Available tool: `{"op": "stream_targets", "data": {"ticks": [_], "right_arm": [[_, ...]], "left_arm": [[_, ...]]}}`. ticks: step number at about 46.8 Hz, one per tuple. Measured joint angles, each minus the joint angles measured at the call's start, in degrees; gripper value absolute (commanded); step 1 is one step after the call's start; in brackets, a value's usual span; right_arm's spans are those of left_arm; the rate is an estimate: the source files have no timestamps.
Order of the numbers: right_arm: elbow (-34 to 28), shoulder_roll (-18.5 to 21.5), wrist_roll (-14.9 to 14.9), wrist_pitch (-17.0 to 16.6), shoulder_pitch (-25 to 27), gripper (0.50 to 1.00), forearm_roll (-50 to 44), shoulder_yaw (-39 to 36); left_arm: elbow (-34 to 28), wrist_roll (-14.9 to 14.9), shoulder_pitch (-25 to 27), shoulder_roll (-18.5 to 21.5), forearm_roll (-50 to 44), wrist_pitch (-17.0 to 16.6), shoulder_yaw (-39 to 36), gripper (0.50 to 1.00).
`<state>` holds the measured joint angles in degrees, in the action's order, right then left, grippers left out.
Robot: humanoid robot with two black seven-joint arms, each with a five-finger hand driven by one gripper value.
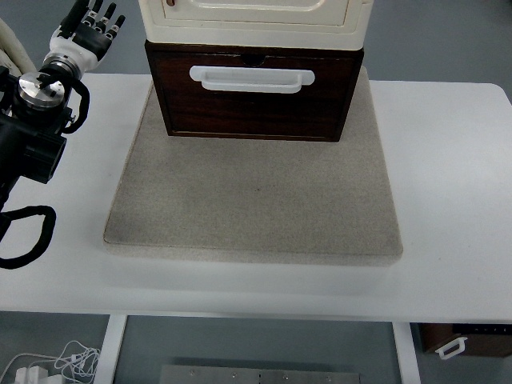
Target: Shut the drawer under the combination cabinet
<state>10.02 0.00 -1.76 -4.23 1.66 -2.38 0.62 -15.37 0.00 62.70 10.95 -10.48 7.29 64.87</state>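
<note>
Beneath one cabinet (252, 16), one drawer (254, 94); one left hand (88, 28), fingers spread.

the cabinet (252, 20) stood on the drawer (252, 96), at the mat's (256, 200) far edge; my left hand (84, 32) hung left of the cabinet.

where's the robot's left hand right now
In the head view the left hand is at the top left, raised past the table's far left corner, fingers spread, left of the dark drawer and not touching it.
</note>
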Motion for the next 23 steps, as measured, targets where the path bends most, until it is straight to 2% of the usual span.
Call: {"op": "stream_targets", "data": {"ticks": [23], "right_arm": [[0.00,0.00,0.00,-0.04,0.01,0.952,0.11,0.00]], "left_arm": [[0.06,0.19,-0.12,-1.88,0.38,-0.24,-0.06,0.999]]}}
